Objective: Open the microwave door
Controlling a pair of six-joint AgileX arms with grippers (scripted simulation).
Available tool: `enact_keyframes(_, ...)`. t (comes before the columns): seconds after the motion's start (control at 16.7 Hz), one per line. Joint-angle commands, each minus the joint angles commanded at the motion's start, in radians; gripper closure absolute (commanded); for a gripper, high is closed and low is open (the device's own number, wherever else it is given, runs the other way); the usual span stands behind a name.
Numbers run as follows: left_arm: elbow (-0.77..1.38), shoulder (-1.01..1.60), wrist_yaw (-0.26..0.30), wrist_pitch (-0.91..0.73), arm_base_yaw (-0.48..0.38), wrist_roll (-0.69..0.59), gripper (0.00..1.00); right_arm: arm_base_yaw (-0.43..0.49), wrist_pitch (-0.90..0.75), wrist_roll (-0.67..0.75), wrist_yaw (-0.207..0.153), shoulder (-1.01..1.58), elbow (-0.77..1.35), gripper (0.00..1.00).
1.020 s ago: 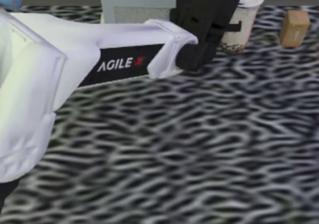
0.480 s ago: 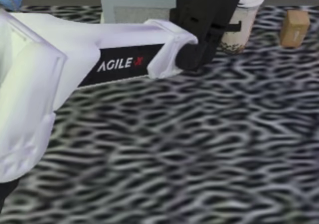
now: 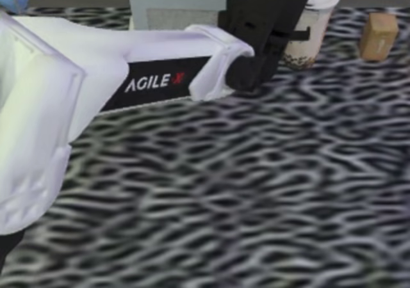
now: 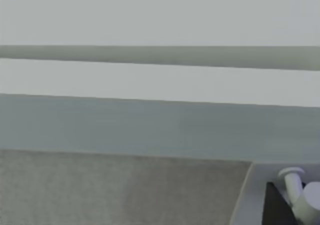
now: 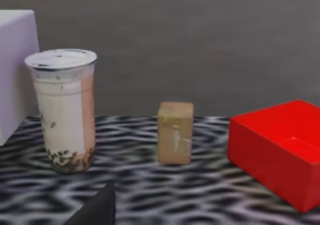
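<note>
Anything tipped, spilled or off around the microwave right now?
Nothing stands out. The cup and tan block stand upright, the red bin sits flat, no spills. The left gripper is at the microwave front.

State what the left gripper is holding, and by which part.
Cannot be told: the left gripper is up against the microwave front, its fingertips hidden in every view.

table [image 3: 256,192]: zebra-patterned | on it: microwave [image 3: 173,3], cup [image 3: 311,22], tan block [image 3: 378,35], red bin [image 5: 280,147]
</note>
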Motion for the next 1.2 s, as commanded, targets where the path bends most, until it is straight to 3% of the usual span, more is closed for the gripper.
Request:
enact_keyframes(0.24,0.012,0.014,0.012,-0.013,-0.01,-0.008,1.0,0.0,0.0,0.0,0.0,0.0,0.0,0.0)
enact_keyframes(0.48,0.163,0.087,0.047,-0.161,-0.005,-0.035,1.0,0.0,0.0,0.0,0.0,0.0,0.0,0.0)
enact_keyframes(1.2,1.064,0.424,0.284,-1.14,0.053,-0.173,1.0,0.0,0.0,0.0,0.0,0.0,0.0,0.0)
